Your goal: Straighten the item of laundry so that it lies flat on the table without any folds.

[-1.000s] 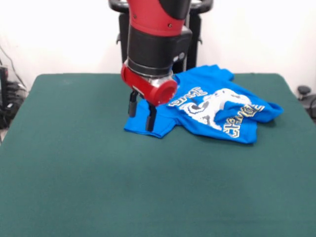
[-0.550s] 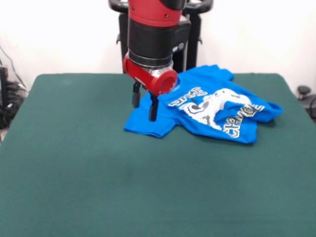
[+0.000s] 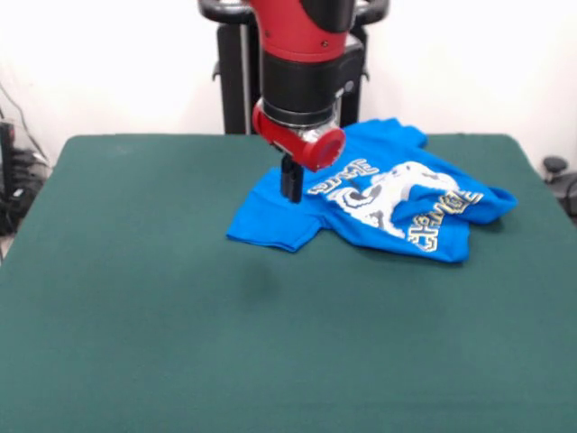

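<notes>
Surface (image 3: 162, 343): a dark green felt-like top is seen filling most of the front view; most of it is left bare.

Laundry: a bright blue T-shirt (image 3: 379, 203) is found lying on the far right part of the surface, near the far edge. It is not spread flat; the fabric is rumpled, and the white-and-yellow lettering and white print are bent across folds. One sleeve or corner is spread toward the left front; another part is bunched at the right end.

Arm (image 3: 302, 63): the red and black arm is seen coming down from above, over the left part of the shirt.

Tool (image 3: 291, 185): the dark fingers are seen below the red wrist ring, drawn close together so that they read as one narrow block, with no cloth seen between them. The tips are placed above the shirt's left part, just left of the lettering. They do not touch the fabric.

Background: a white wall and a black stand are seen behind the surface.
</notes>
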